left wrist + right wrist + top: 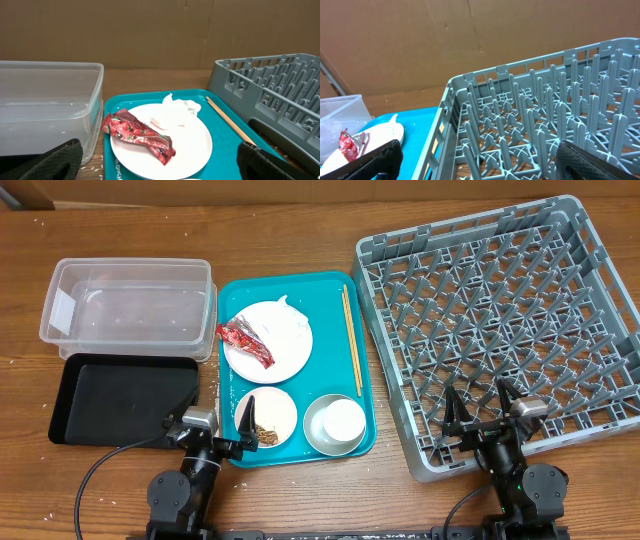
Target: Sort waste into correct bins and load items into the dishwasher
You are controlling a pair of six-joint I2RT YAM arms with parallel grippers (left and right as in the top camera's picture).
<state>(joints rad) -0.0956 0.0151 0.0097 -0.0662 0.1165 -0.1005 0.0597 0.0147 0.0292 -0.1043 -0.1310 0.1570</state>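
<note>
A red foil wrapper (246,342) and a crumpled white tissue (288,318) lie on the large white plate (268,352) on the teal tray (330,298). The wrapper (139,135), tissue (175,111) and plate (192,147) also show in the left wrist view. A smaller plate (278,408) holds brownish scraps (264,433). A white cup sits in a bowl (335,423). Chopsticks (351,340) lie along the tray's right side. The clear tub (130,305) and black tray (118,398) are at left. The grey rack (500,320) is at right. My left gripper (205,432) is open near the tray's front. My right gripper (480,412) is open over the rack's front edge.
Loose white grains (25,365) are scattered on the wooden table right of the bins. A brown cardboard wall (160,30) stands behind the table. The rack (545,115) has upright pegs across its lattice base.
</note>
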